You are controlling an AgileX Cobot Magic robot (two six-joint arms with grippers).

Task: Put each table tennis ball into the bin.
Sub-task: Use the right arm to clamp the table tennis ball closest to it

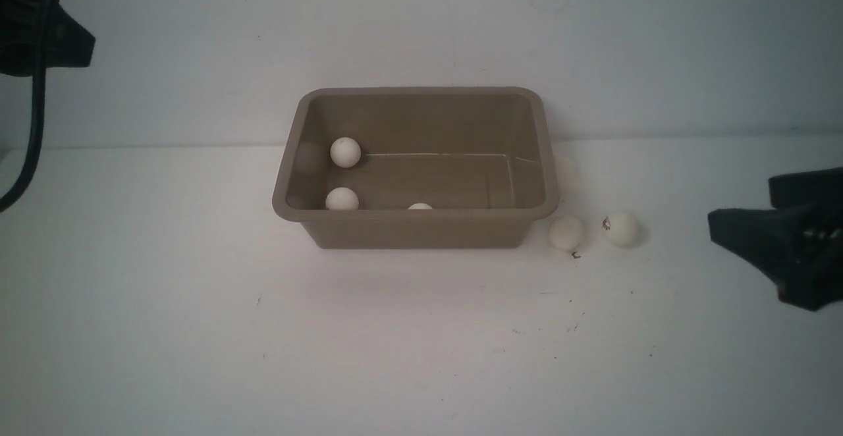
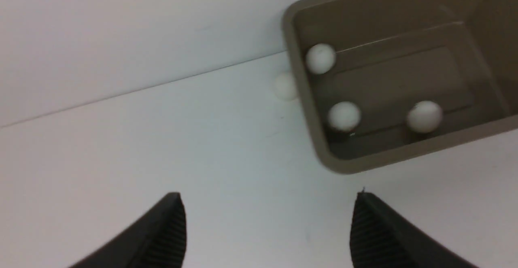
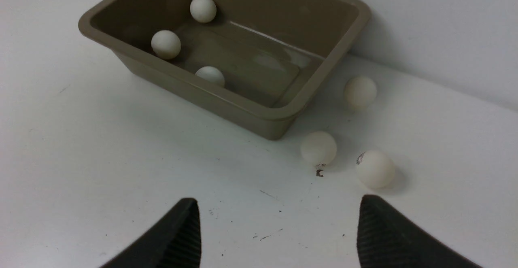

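Inside the bin [image 1: 421, 230], at the back of the table [image 1: 197, 330], three table tennis balls [image 1: 345, 152] are seen; three other balls [image 3: 318, 148] are left on the table just beside its right end; the left claw [image 2: 267, 203] and right claw [image 3: 279, 207] are held apart, both empty.

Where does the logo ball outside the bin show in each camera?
Front: logo ball, rightmost, outside the bin's right end.
Left wrist: not in view.
Right wrist: logo ball, the loose ball farthest from the bin.
Shared landmark: the plain ball beside it, off the bin's near right corner.
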